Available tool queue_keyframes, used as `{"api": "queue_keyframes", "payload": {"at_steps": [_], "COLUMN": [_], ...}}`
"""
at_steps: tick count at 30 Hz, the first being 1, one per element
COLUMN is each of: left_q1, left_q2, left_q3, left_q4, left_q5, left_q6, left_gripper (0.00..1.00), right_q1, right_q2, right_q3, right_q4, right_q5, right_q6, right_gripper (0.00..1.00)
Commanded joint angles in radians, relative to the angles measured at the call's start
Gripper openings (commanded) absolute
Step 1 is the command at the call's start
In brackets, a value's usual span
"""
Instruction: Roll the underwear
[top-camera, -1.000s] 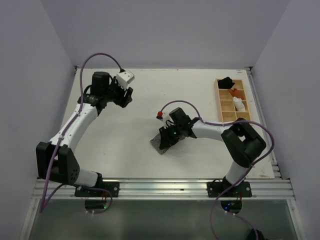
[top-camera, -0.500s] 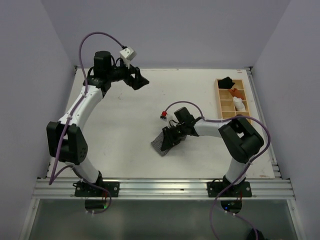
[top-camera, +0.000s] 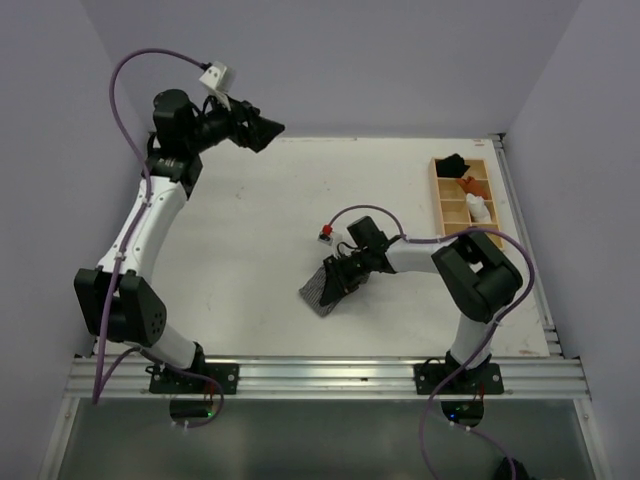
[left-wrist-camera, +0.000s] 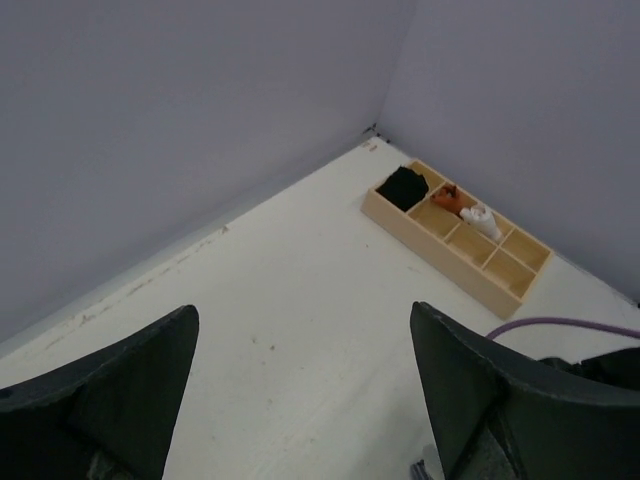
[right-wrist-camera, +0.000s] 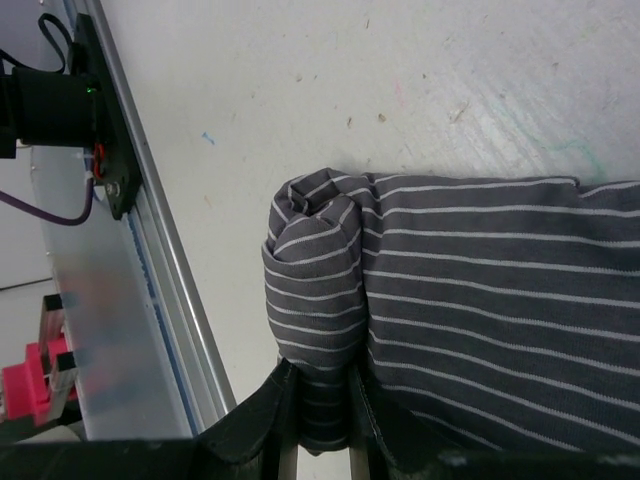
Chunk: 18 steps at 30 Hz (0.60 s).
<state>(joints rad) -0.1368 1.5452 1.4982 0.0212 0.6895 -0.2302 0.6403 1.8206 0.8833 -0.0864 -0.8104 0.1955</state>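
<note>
The striped underwear (top-camera: 318, 292) lies on the white surface (top-camera: 240, 260), just below the middle of the top view. One end is rolled up. The right tool (top-camera: 338, 282) pinches that rolled end tight. The left tool (top-camera: 262, 130) is high in the upper left, spread wide, holding nothing. A wooden tray (top-camera: 437, 205) sits at the upper right.

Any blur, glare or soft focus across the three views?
Top external: even light, no glare, all sharp. Left wrist: dark left gripper soft, compartmented wooden tray sharp. Right wrist: grey-and-white striped cloth underwear crisp, right gripper blurred.
</note>
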Motion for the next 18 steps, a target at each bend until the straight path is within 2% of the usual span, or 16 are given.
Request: {"api": "queue_keyframes", "payload": {"at_steps": [1,2,5,6,9,12,18], "left_q1": [-0.012,-0.033,-0.084,-0.118,-0.182,-0.207,-0.233], "left_q2": [0.061,0.050,0.000,-0.014,-0.008,0.019,0.036], "left_q3": [-0.015,-0.045,-0.211,-0.292,-0.366,-0.398,-0.437], "left_q4": [-0.195,-0.239,-0.313,-0.354,-0.452,-0.556,-0.572], "left_q5": [0.150,0.128,0.071,0.033,-0.004,0.105,0.194], "left_q6": [0.095,0.197,0.335,0.366,0.488,0.560,0.566], "left_gripper": [0.88,0.79,0.69,0.68,0.68,0.64,0.53], "right_q1": [0.009,0.009,0.007,0.007,0.001,-0.002,-0.004], "right_q2": [0.063,0.072,0.098,0.103,0.103,0.124,0.128], "right_q3": [-0.010,-0.004,-0.010,-0.015,-0.044,-0.058,-0.063], "right_q4": [-0.029,-0.021,-0.003,0.000,0.037,0.062,0.080], "right_q5": [-0.014,-0.021,-0.047,-0.050,-0.062,-0.081,-0.076], "right_q6": [-0.007,0.004,0.015,0.018,0.039,0.056,0.078], "right_gripper": [0.12,0.12,0.12,0.12,0.12,0.13,0.13]}}
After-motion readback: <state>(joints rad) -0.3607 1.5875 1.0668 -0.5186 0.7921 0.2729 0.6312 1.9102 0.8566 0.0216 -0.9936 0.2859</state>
